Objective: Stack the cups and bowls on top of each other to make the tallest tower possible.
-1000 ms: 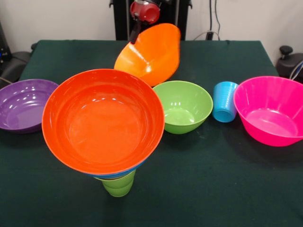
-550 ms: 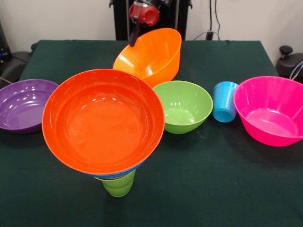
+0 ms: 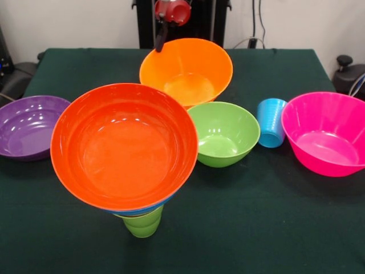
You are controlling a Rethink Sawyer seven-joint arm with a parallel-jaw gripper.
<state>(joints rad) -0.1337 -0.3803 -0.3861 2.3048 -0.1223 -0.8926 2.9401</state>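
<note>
Front view: a dark green surface (image 3: 274, 228) carried bright plastic ware. At six o'clock a lime green cup (image 3: 142, 224) bore a blue bowl (image 3: 142, 210), only its rim showing, and a wide red-orange bowl (image 3: 124, 147) on top. A purple bowl (image 3: 28, 125) sat at nine o'clock, a pink bowl (image 3: 325, 132) at three o'clock, with a light blue cup (image 3: 271, 122) just beside it. A green bowl (image 3: 224, 133) sat near the centre. At twelve o'clock lay a yellow-orange bowl (image 3: 187, 71); the tool (image 3: 161, 35) met its rim, grip impossible to tell.
</note>
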